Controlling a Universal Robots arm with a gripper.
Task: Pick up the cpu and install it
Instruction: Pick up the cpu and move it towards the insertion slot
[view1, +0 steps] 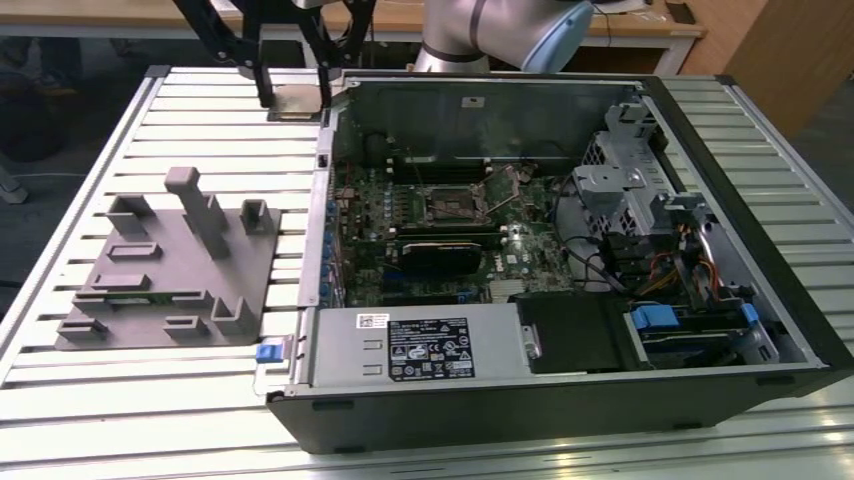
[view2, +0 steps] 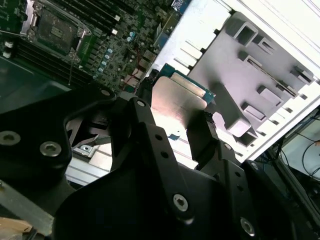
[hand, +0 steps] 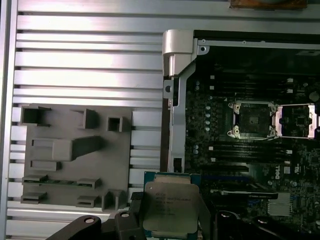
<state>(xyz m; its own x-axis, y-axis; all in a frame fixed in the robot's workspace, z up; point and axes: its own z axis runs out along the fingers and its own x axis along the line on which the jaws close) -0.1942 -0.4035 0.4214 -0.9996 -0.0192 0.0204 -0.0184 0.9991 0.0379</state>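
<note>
My fingers (view2: 152, 145) pinch the cpu (hand: 170, 207) by two opposite edges, flat and silver top up, above the table (view1: 200, 130) just outside the case (view1: 561, 425) wall, the open socket (hand: 252, 119) well apart inside, toward the exterior view's right.

A slatted, pale metal bench (view1: 200, 95) is running from near to far, its ribs catching soft, even light. Beyond its far edge a wooden table (view1: 654, 28) is standing, and a wooden panel (view1: 787, 60) is rising at the far right. To the left, dark floor (view1: 20, 230) is showing, with 1 thin pale cable (view1: 47, 178) lying across it.
</note>
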